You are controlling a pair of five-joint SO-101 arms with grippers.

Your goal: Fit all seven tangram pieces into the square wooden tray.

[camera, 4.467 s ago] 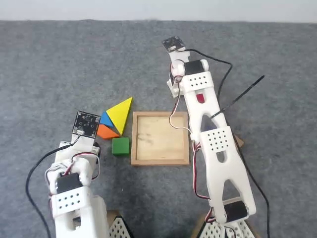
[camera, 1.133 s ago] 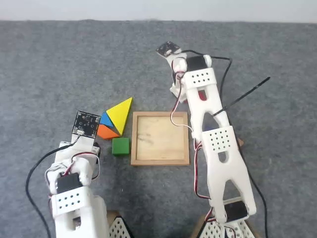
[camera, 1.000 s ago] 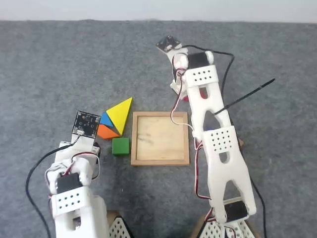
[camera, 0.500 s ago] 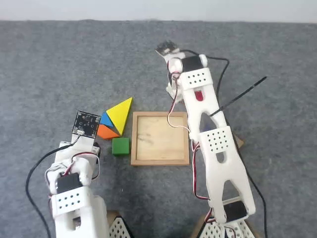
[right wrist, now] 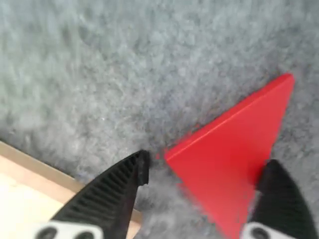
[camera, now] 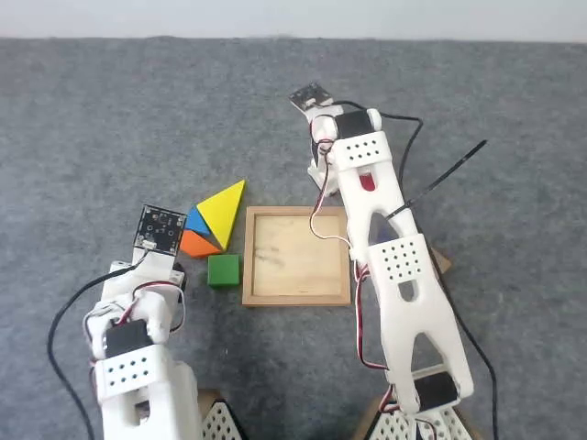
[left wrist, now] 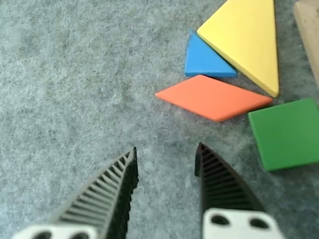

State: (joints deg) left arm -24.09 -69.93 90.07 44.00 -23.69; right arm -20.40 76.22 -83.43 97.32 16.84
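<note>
right end effector [right wrist: 208,163] now slightly nearer tray [camera: 295,212] rim, wide astride red triangle [right wrist: 229,156], grey carpet [right wrist: 99,59] all round

a robotics lab bench: grey felt [camera: 101,119] under a wired robot arm [camera: 404,266].

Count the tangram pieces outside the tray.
At least 6: yellow triangle, blue triangle, orange parallelogram and green square left of the tray; red triangle between the right gripper's fingers; dark purple piece partly hidden under the right arm. Others may hide beneath that arm.

A yellow triangle [camera: 225,211], blue triangle [camera: 195,221], orange parallelogram [camera: 197,244] and green square [camera: 223,270] are grouped just beside the square wooden tray [camera: 295,298]. The right arm [camera: 394,266] is stretched past its far rim.
</note>
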